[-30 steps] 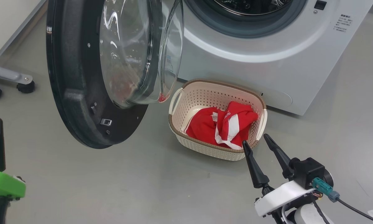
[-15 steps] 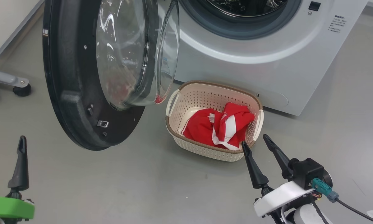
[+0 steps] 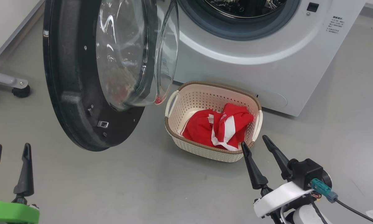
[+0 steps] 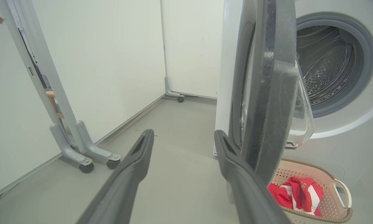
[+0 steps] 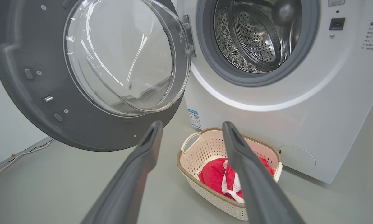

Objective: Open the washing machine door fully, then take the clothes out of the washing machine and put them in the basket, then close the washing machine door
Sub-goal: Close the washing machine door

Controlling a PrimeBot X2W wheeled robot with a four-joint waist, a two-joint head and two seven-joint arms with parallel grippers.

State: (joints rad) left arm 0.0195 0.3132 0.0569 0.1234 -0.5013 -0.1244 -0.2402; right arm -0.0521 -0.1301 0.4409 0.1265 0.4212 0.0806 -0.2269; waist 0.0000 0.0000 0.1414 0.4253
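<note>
Large round door (image 3: 80, 102), glossy black rim, clear glass bowl, seen open just ahead of left gripper (image 3: 12, 146) fingers, spread wide, empty. Fingers of right gripper (image 3: 253, 140) also wide. Door judged stiff, heavy; rim to be pushed, glass avoided.

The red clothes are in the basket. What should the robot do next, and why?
Probably move the left gripper to the outer side of the washing machine door and start pushing it shut. The clothes lie in the basket, the drum looks empty where visible, the door hangs wide open, and that gripper is open, empty and nearest.
</note>
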